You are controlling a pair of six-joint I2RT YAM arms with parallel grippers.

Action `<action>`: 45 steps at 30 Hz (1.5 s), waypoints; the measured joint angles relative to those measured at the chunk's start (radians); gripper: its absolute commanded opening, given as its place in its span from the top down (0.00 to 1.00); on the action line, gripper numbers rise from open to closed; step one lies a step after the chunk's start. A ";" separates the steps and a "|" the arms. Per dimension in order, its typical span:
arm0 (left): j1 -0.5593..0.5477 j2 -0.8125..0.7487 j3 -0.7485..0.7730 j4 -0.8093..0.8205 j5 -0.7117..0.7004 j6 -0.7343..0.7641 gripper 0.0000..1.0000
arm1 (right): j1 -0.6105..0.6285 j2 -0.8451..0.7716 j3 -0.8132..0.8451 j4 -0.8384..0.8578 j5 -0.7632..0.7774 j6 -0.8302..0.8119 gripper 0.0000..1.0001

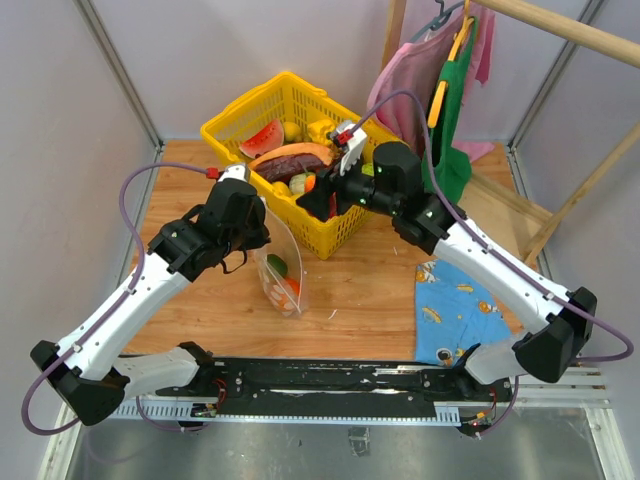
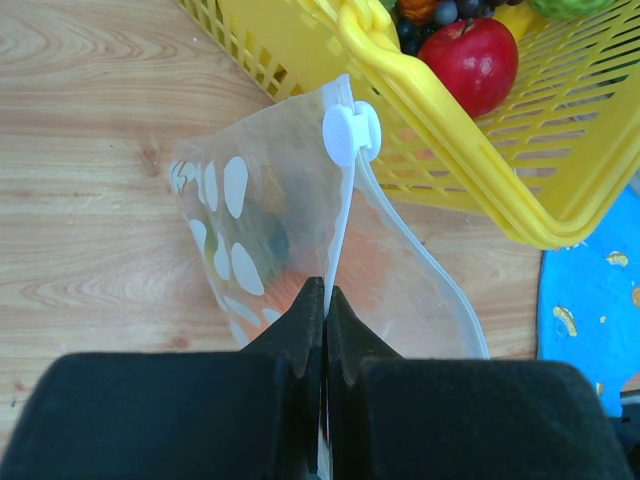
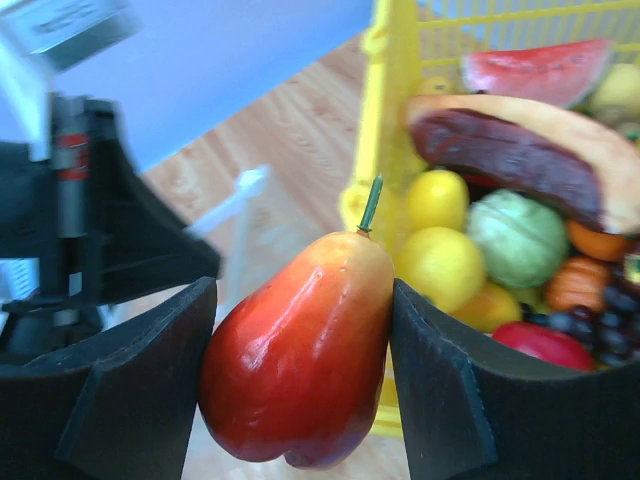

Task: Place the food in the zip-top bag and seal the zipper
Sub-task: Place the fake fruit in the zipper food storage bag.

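Observation:
The zip-top bag (image 1: 283, 272) stands upright on the wooden table just in front of the yellow basket, with green and orange food (image 1: 279, 266) inside it. My left gripper (image 2: 325, 300) is shut on the bag's rim, pinching the zipper (image 2: 343, 230) below its white slider (image 2: 352, 133). My right gripper (image 3: 302, 335) is shut on a glossy red pear (image 3: 310, 360) and hovers at the basket's near-left wall, beside the bag's mouth (image 1: 268, 222). More food fills the basket: a watermelon slice (image 3: 540, 70), yellow lemons (image 3: 440, 265), a green cabbage (image 3: 520, 240) and a red apple (image 2: 475, 60).
The yellow mesh basket (image 1: 226, 133) sits at the back centre of the table. A blue patterned cloth (image 1: 455, 310) lies at the right front. Pink and green clothes (image 1: 445, 100) hang from a wooden rack (image 1: 560, 28) at the back right.

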 measured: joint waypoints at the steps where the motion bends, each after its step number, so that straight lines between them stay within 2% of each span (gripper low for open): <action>1: 0.000 0.000 0.000 0.000 0.001 -0.003 1.00 | 0.022 -0.012 -0.016 0.017 0.000 0.012 0.84; 10: 0.000 -0.006 0.000 0.000 0.005 -0.018 1.00 | 0.175 -0.060 -0.158 0.172 0.008 0.106 0.84; 18: 0.000 -0.019 -0.002 0.000 0.009 -0.034 1.00 | 0.217 -0.051 -0.194 0.222 0.010 0.136 0.84; 22: 0.001 -0.021 -0.003 -0.009 0.004 -0.036 1.00 | 0.229 -0.051 -0.219 0.233 0.017 0.157 0.80; 31: 0.002 -0.025 -0.006 -0.007 0.012 -0.051 1.00 | 0.261 -0.043 -0.292 0.243 0.095 0.180 0.78; 35: 0.002 -0.035 -0.006 -0.008 0.019 -0.055 1.00 | 0.261 -0.040 -0.308 0.238 0.130 0.175 0.67; 39: 0.002 -0.050 -0.008 -0.008 0.025 -0.055 1.00 | 0.261 -0.034 -0.309 0.229 0.143 0.166 0.42; 45: 0.002 -0.062 -0.018 -0.007 0.030 -0.055 1.00 | 0.261 -0.030 -0.306 0.208 0.138 0.143 0.19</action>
